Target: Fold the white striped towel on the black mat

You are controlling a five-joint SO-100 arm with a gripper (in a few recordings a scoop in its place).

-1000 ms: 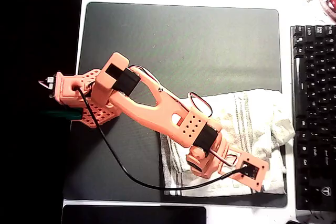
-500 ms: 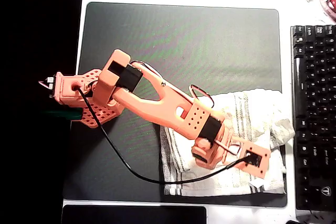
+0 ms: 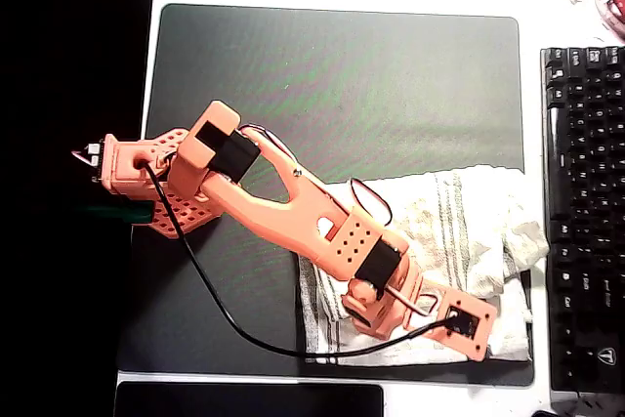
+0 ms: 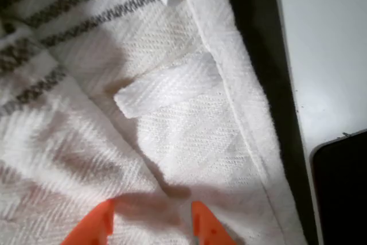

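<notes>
Orange jaws (image 4: pixel 150 222), parted and empty, poised directly over the white striped towel (image 4: pixel 172 124) near its hem; black mat (image 4: pixel 258 55) just beyond. Risk: pinching two layers, dragging the bunched cloth instead of folding.

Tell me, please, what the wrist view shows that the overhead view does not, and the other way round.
Only the wrist view shows the cloth close up: the weave, a small white tag, and the two orange tips of the pincer standing apart just above the fabric.

Only the overhead view shows the whole layout: the orange arm reaching across, the keyboard at the right, and the towel lying bunched at the mat's lower right corner.

Both show the white striped towel on the black mat.
</notes>
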